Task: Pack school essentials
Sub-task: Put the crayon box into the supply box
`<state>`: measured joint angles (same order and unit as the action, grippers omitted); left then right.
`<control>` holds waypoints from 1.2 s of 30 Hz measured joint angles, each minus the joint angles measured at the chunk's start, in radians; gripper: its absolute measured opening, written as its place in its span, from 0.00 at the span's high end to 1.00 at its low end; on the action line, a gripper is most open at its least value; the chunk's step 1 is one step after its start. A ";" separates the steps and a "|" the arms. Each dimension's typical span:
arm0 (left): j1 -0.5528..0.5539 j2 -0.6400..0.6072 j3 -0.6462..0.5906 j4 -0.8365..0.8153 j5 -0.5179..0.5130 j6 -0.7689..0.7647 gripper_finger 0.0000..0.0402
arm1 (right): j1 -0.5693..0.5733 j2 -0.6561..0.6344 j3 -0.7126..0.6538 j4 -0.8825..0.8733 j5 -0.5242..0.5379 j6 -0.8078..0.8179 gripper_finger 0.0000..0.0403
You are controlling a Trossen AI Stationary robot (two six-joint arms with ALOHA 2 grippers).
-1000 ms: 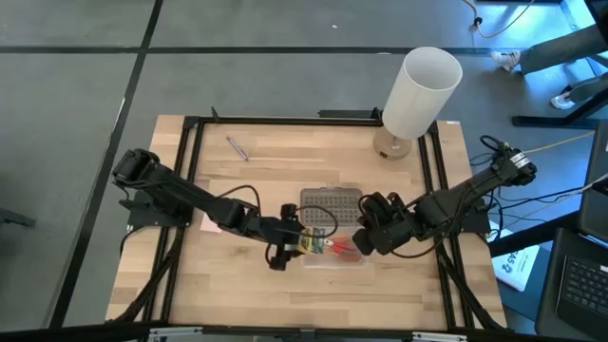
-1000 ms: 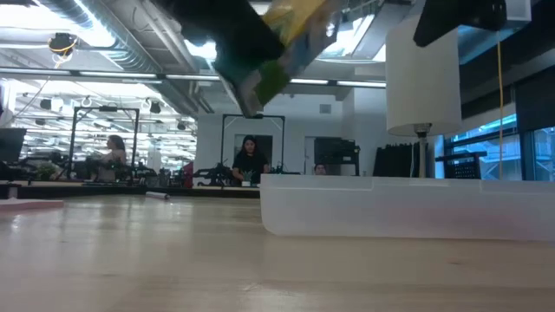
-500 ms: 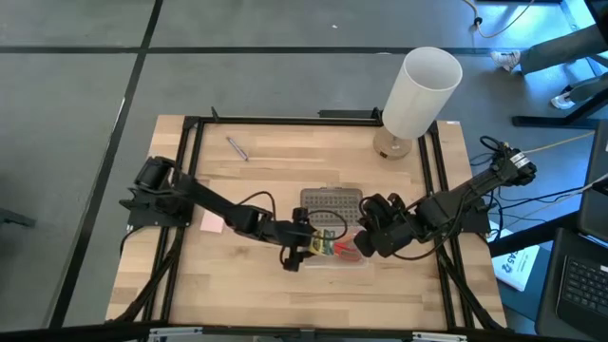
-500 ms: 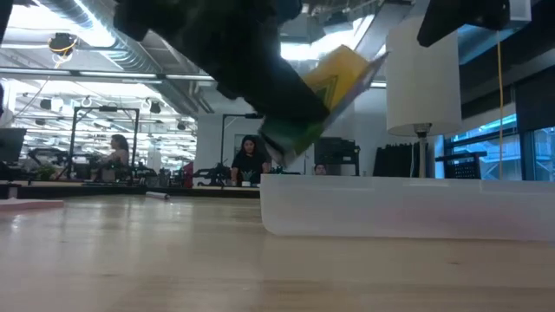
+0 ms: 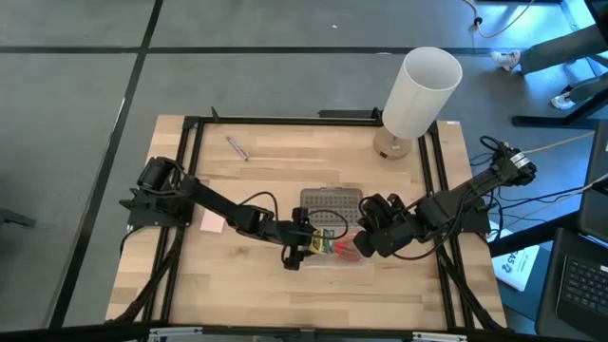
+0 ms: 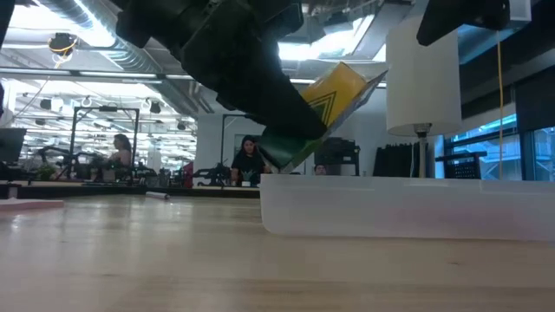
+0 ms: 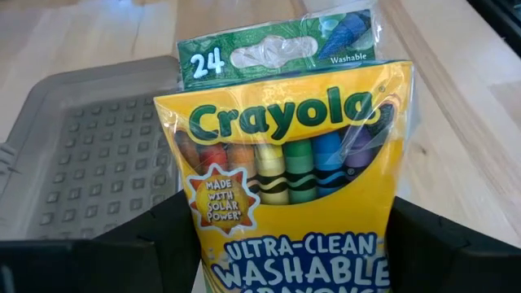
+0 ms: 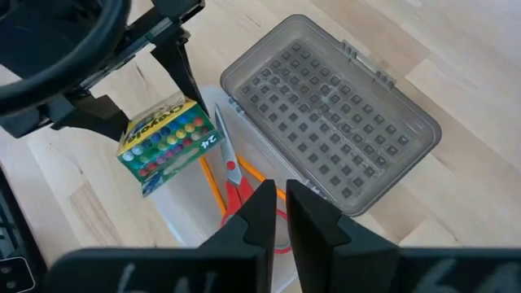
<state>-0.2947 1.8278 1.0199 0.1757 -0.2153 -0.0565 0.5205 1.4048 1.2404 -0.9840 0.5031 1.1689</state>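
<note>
My left gripper [image 5: 302, 249] is shut on the green-yellow crayon box [image 7: 293, 163], holding it over the left end of the clear box [image 6: 408, 208]. The crayon box also shows in the right wrist view [image 8: 167, 142] and the low view [image 6: 334, 95]. Red-handled scissors [image 8: 236, 183] and two orange pencils [image 8: 210, 183] lie flat inside the clear box. Its grey dotted lid [image 8: 326, 114] lies open on the far side. My right gripper [image 8: 281, 199] hovers shut above the scissors, touching nothing. The pink pad [image 5: 212, 221] and purple pen [image 5: 237, 148] lie on the table. My left gripper pinches the crayon box between its two fingers [image 7: 163, 236], one on each narrow side of the end away from the green flap [image 7: 244, 252]. The fingers come slanting down from the table's left. The box is lifted clear and tilted, flap end highest [image 6: 347, 78].
A tall white cylinder lamp [image 5: 418, 90] stands at the table's far right corner. Black frame rails [image 5: 190, 152] run along the table's sides. Bare wood lies near and left of the clear box. People sit in the room beyond the far edge.
My left gripper has carried the crayon box toward the table's right and down, from left of the clear box to over its left end. The crayon box now sits lower and more tilted, just above the rim. In the last half second it has hardly moved.
</note>
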 joint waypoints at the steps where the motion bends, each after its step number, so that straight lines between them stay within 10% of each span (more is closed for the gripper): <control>1: 0.000 0.000 0.000 -0.001 0.000 -0.001 0.31 | 0.000 0.000 0.000 0.000 0.000 0.000 0.91; 36: -0.010 0.032 -0.002 0.018 -0.035 0.007 0.31 | 0.000 0.001 -0.002 0.027 -0.007 0.000 0.91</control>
<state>-0.3044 1.8599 1.0180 0.1940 -0.2501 -0.0492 0.5201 1.4055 1.2388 -0.9573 0.4957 1.1690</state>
